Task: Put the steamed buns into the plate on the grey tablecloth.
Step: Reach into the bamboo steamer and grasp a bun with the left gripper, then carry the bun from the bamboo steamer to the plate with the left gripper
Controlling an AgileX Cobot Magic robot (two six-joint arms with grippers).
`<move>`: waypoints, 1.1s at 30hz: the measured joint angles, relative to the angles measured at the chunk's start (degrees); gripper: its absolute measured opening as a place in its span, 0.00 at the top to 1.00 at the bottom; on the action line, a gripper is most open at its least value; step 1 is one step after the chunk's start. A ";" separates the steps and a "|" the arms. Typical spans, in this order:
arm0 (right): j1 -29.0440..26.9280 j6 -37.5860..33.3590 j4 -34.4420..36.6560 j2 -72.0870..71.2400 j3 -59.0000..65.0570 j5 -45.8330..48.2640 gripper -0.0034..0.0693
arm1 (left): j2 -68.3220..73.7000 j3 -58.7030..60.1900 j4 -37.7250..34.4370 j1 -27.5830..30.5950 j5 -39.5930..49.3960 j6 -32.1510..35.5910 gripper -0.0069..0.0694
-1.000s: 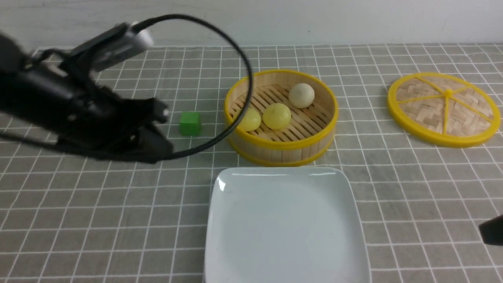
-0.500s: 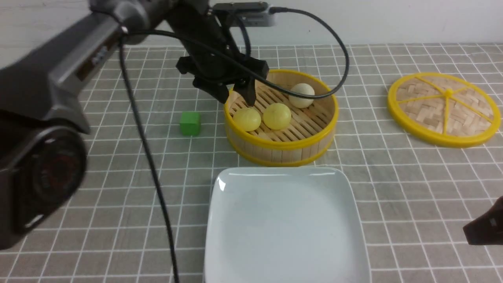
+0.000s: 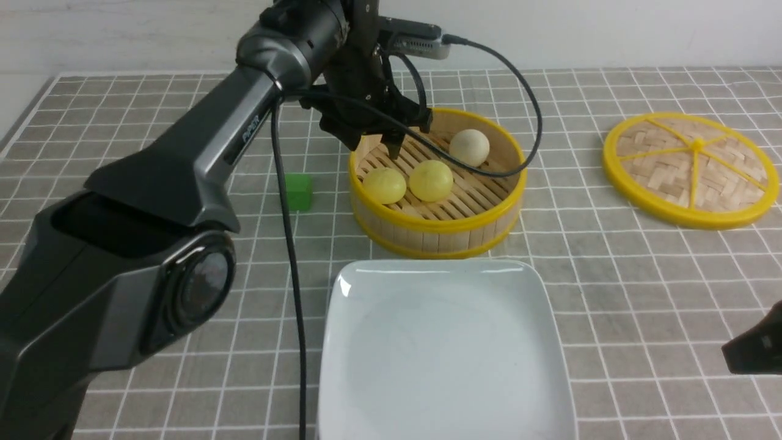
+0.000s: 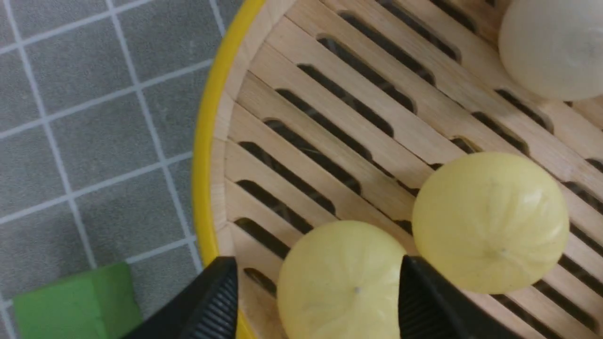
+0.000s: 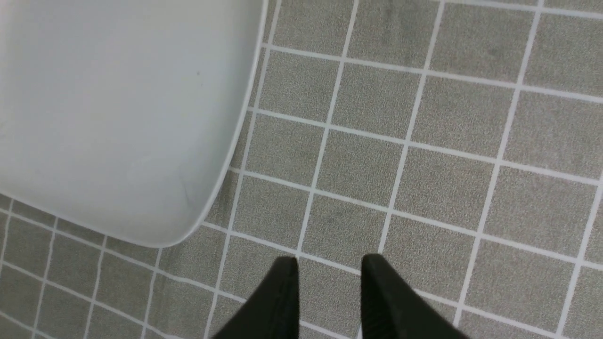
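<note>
Three steamed buns lie in the round bamboo steamer (image 3: pixel 437 235): a pale yellow one at the left (image 3: pixel 383 185), a pale yellow one in the middle (image 3: pixel 431 180) and an off-white one behind (image 3: pixel 469 147). My left gripper (image 3: pixel 374 148) is open above the left bun. In the left wrist view its fingers (image 4: pixel 214 294) stand on either side of that bun (image 4: pixel 341 282), with the middle bun (image 4: pixel 490 221) beside it. The white square plate (image 3: pixel 443 275) lies empty on the grey tablecloth (image 3: pixel 641 293). My right gripper (image 5: pixel 330 278) hangs over bare cloth beside the plate (image 5: pixel 118 117), jaws slightly apart and empty.
A green cube (image 3: pixel 298 190) sits left of the steamer. The woven steamer lid (image 3: pixel 690 168) lies at the far right. The left arm's black cable (image 3: pixel 293 293) hangs down past the plate's left edge. The right gripper shows only at the front view's right edge (image 3: pixel 754 351).
My left arm has swung from the table's left over and down to the steamer, and its open fingers now stand over the left bun. The right gripper edged slightly into view.
</note>
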 joint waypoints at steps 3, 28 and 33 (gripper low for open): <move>0.00 0.00 -0.05 0.00 0.00 -0.26 0.65 | 0.57 0.38 -1.05 -0.38 0.00 -0.18 0.30; 0.00 0.00 -0.18 0.00 0.00 -0.27 0.63 | -3.41 0.89 -0.98 -1.11 0.14 -3.16 0.88; 0.00 0.00 -0.18 0.00 0.00 0.33 0.63 | -17.50 11.27 -4.70 -1.11 -0.32 -3.50 0.88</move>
